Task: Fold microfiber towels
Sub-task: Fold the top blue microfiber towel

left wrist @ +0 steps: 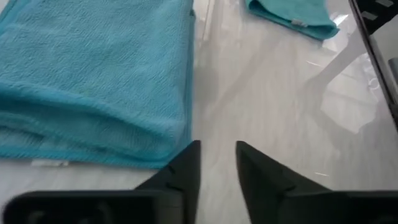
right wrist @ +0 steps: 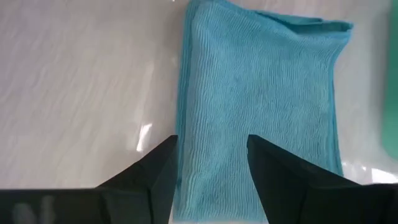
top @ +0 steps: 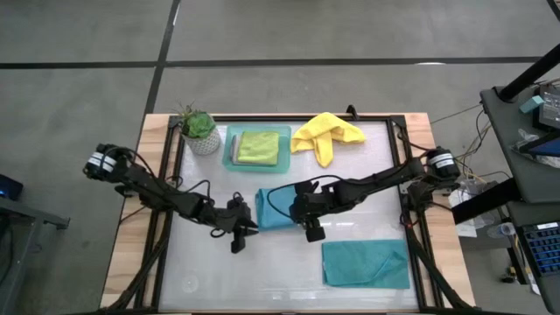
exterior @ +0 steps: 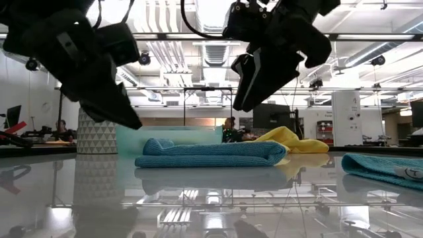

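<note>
1. Left of centre on the table we see the left gripper [top: 238, 229], low and just beside the left edge of the folded teal towel [top: 273, 208]; in its wrist view the fingers [left wrist: 186, 167] stand a little apart with nothing between them, so it is released.
2. Behind it stands the small potted plant [top: 199, 129], and next to that the mint-green tray [top: 231, 150] holds a folded lime-green towel [top: 258, 146].
3. In the middle, the folded teal towel lies flat on the table [top: 210, 271], doubled over on itself as the low view shows; we judge its fold done and this the letting-go step.
4. The right gripper [top: 311, 229] hovers over the towel's near-right part, jaws part open and empty, clear of the cloth in the low view.
5. Behind it, the yellow towel [top: 325, 134] lies crumpled and unfolded near the table's back edge.
6. At front right, a second teal towel [top: 366, 263] lies spread flat.
7. We judge the next move calls for both grippers to come in to the folded teal towel, the left one closing, then either carry the folded towel toward the tray or reach for an unfolded one, pinching two corners cleanly.
</note>
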Robot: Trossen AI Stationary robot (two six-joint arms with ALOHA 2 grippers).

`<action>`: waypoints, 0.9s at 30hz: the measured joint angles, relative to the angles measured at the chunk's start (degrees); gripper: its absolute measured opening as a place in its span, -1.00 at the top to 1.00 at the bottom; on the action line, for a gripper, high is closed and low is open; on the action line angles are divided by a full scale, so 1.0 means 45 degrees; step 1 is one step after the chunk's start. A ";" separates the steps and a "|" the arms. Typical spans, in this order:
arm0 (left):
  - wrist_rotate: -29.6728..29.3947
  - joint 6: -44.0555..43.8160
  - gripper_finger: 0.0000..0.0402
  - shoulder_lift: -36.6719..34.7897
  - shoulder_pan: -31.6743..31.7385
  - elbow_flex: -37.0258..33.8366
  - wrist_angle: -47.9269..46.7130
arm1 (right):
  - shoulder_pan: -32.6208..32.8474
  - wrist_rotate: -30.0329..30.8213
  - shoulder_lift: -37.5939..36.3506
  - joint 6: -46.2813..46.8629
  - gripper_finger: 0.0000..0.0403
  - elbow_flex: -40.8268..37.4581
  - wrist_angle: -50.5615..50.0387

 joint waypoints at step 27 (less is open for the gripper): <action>-0.1984 -0.1012 0.47 0.1901 -0.0058 0.0537 0.0248 | -0.0078 0.0015 -0.0174 0.1195 0.13 -0.2200 0.5687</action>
